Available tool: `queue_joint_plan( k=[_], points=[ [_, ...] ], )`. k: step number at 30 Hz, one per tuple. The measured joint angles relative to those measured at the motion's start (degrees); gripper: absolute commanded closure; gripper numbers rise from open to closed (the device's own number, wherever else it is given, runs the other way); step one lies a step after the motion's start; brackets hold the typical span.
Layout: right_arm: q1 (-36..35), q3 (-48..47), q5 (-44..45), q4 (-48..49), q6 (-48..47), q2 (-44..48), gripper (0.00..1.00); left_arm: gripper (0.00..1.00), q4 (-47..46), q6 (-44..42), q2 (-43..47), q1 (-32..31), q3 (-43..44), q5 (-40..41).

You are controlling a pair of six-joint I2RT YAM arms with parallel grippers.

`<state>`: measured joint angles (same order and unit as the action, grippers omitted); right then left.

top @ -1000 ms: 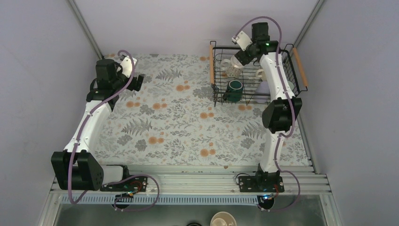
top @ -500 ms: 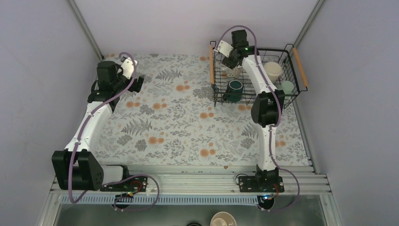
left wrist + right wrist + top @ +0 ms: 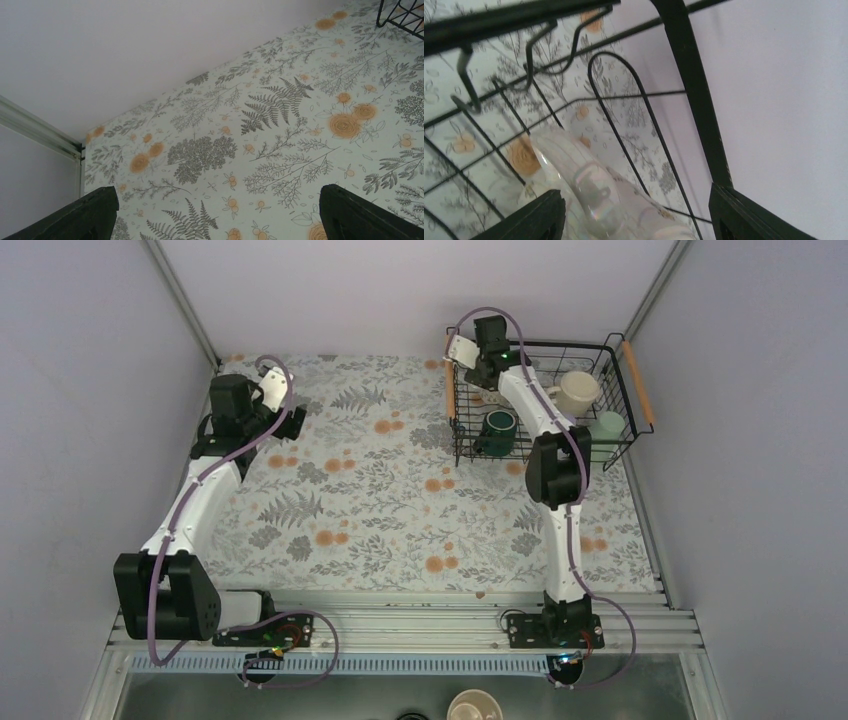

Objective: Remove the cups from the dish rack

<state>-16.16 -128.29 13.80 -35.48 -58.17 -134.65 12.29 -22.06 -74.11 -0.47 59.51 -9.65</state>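
- The table [image 3: 380, 510] under its fern-and-orange-flower cloth is the widest thing in your top view.
- The dish rack [image 3: 570, 343] stands at the table's far right corner, with a wooden handle on each short side.
- Your right arm reaches over the rack's near wall, so the right gripper [image 3: 486, 378] hangs in the rack's far left corner.
- The left gripper [image 3: 291, 420] is far across the table near the left wall, well apart from the rack. Its fingers [image 3: 90, 212] are spread wide over bare cloth, with nothing between them.
- The cream mug [image 3: 578, 390] sits in the rack's far right part, mouth up.
- The dark green mug [image 3: 497, 430] sits in the near left part, just this side of your right gripper.
- The mint green cup [image 3: 607, 425] is against the rack's right wall.
- The floral mug [image 3: 594, 190] lies directly below the right gripper (the top view hides most of it behind the wrist).
- In your right wrist view its pearly handle rises between the two dark fingers [image 3: 754, 220], close to the picture's left finger and clear of the other.
- Those fingers stand apart, not clamped on the mug; you cannot tell whether the nearer one touches it.
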Motion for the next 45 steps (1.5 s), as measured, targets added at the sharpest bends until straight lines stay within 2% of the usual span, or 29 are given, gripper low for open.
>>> queue_joint_plan(
  k=[7,13,25,35,45],
  points=[
    [-0.8,6.4,3.1,11.7,-0.2,0.8,0.27,0.00,-0.2,0.0,0.0,0.4,-1.0,0.0],
    [-1.1,7.3,5.4,16.0,-1.6,0.7,0.29,0.00,-0.3,0.0,0.0,0.9,-1.6,-0.1],
    [-0.6,10.5,5.8,19.1,0.0,1.8,0.28,0.00,-0.2,0.0,0.0,1.8,-1.7,-0.7],
    [3.7,15.5,1.0,15.7,3.7,4.4,0.29,0.00,0.8,0.0,0.0,2.0,-1.3,-1.8],
    [5.0,15.4,-1.2,15.2,4.9,4.7,0.28,0.00,2.4,0.2,0.0,2.0,0.6,-2.8]
  ],
)
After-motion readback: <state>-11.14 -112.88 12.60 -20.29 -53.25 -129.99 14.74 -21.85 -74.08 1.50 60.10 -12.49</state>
